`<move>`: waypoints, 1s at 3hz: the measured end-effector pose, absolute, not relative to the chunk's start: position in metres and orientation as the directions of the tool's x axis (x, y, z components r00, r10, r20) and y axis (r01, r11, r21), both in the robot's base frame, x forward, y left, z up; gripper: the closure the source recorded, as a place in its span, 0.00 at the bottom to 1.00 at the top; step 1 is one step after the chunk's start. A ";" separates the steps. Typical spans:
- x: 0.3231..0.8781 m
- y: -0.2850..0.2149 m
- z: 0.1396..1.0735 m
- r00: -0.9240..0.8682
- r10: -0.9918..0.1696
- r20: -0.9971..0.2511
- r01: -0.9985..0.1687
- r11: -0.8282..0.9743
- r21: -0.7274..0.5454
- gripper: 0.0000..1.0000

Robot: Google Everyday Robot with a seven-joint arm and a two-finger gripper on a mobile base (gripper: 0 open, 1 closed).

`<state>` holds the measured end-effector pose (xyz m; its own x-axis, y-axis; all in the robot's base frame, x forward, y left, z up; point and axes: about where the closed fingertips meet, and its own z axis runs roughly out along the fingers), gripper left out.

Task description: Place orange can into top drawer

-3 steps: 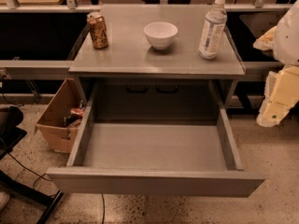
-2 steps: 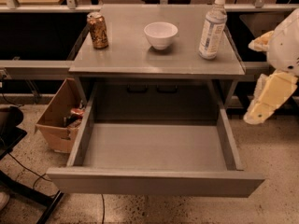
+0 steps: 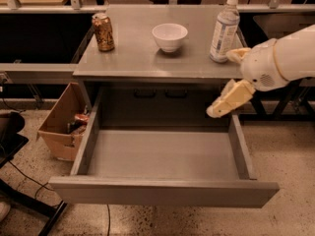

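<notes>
At the table's (image 3: 142, 63) right front edge hangs the gripper (image 3: 220, 85), its two cream fingers (image 3: 229, 100) spread apart, the upper one just beside the bottle (image 3: 224, 28) and the lower one dipping below the tabletop, above the right back corner of the drawer (image 3: 162, 191). The can (image 3: 103, 32) stands upright on the table's left side, well apart from the fingers, with the bowl (image 3: 170, 36) at the table's middle lying between them. The drawer is pulled out from under the table, and a box (image 3: 58, 127) sits on the floor at the table's left.
</notes>
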<state>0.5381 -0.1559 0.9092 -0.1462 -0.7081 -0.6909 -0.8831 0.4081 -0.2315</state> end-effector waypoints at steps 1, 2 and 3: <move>0.570 -0.102 0.900 -0.212 -0.428 -0.879 -0.838 0.543 -0.062 0.00; 0.579 -0.092 0.902 -0.267 -0.319 -0.909 -0.756 0.654 -0.007 0.00; 0.594 -0.100 0.910 -0.247 -0.294 -0.923 -0.712 0.702 -0.033 0.00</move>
<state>0.5945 -0.0999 0.9098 -0.2470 -0.2940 -0.9233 -0.7117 0.7017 -0.0330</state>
